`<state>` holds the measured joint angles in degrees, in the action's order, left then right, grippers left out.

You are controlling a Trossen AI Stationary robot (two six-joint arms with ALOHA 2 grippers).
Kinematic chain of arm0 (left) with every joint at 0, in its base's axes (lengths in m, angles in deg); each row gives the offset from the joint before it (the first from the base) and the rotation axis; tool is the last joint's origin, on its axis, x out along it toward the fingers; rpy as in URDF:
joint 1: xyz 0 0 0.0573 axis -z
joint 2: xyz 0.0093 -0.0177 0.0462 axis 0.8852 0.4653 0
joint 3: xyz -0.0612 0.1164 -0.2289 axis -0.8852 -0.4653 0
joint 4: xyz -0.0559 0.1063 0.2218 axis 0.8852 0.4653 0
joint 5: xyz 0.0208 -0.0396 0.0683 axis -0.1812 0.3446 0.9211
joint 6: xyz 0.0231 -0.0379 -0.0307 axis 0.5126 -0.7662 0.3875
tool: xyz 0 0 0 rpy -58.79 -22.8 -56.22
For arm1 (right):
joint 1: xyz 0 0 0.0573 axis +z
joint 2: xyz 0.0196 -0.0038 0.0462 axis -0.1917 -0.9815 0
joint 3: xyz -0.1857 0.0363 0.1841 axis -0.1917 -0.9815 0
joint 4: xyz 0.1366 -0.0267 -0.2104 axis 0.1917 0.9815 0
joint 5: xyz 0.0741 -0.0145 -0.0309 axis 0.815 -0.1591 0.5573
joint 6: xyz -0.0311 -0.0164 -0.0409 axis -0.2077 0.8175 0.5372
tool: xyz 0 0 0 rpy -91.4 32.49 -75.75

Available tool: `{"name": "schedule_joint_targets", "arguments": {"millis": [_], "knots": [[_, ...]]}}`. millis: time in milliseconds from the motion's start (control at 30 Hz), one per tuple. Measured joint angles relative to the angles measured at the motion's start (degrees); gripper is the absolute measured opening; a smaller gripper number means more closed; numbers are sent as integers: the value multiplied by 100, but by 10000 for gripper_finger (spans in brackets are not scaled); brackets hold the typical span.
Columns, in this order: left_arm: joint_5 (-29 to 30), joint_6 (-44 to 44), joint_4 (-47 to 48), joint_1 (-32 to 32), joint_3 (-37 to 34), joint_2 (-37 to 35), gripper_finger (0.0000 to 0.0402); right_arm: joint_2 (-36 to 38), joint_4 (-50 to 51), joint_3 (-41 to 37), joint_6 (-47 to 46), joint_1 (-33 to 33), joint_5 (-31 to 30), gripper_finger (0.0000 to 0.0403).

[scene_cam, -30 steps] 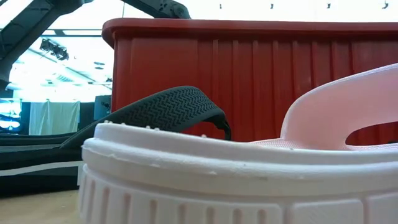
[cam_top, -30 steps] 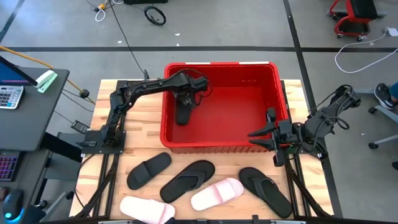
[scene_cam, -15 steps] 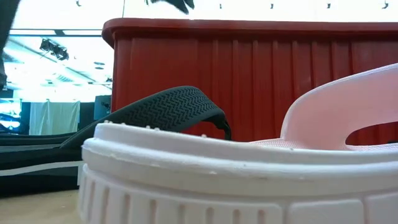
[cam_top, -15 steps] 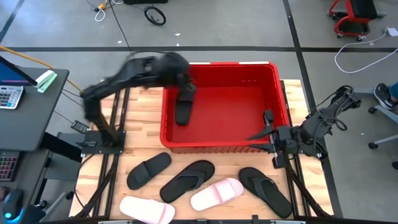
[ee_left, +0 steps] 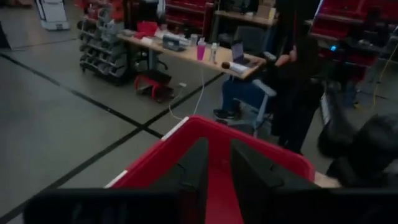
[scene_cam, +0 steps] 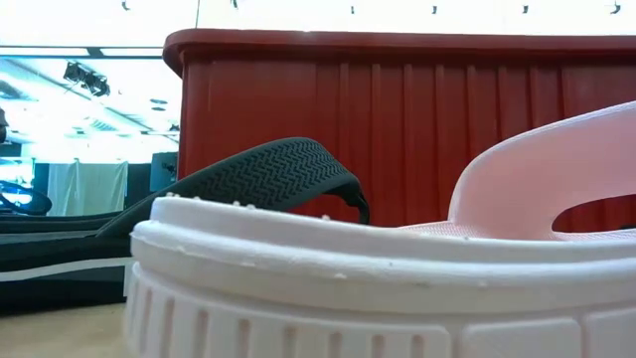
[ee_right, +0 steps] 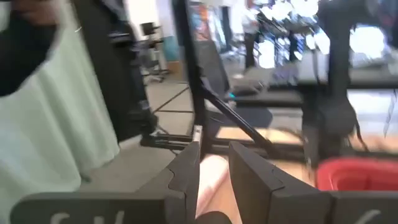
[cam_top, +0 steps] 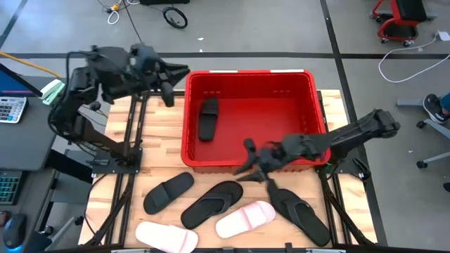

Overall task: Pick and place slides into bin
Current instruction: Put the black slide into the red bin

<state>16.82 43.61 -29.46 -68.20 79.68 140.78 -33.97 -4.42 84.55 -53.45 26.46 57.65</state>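
Red bin (cam_top: 320, 112) holds one black slide (cam_top: 207, 118); both pincers, left (cam_top: 171, 83) and right (cam_top: 254, 163), gape empty.

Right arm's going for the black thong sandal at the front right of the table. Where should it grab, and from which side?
Take the black thong sandal by its raised Y-strap near the toe, coming straight down. The sole lies flat, so the strap probably gives the only graspable edge. The right gripper hovers close by.

Left pincer (cam_top: 171, 84) raised, right pincer (cam_top: 254, 163) raised too.
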Motion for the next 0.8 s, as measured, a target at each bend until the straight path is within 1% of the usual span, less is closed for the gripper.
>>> {"name": "schedule_joint_targets", "arguments": {"millis": [133,200,267,367,467,600,733,800], "knots": [[-14,6,-130,48,1,-105,57,-698,-573,0,-409,-157,249,92],[-14,0,-137,45,3,-104,54,-1060,-809,18,-484,-83,433,92],[-35,5,-83,78,0,-93,53,-1359,-821,120,-564,30,455,92],[-386,104,196,203,0,-95,54,-1648,-820,340,-585,173,409,92],[-932,-45,934,516,0,-92,53,-1672,-823,605,-496,246,389,92],[-1511,-921,2440,1210,0,-91,44,-1400,-681,895,-425,276,200,92],[-1719,-1711,3775,2118,0,-34,32,-916,-631,1053,-295,276,90,92],[-1733,-1843,3694,2516,-62,45,27,-717,-557,1065,-273,276,87,92]]}}
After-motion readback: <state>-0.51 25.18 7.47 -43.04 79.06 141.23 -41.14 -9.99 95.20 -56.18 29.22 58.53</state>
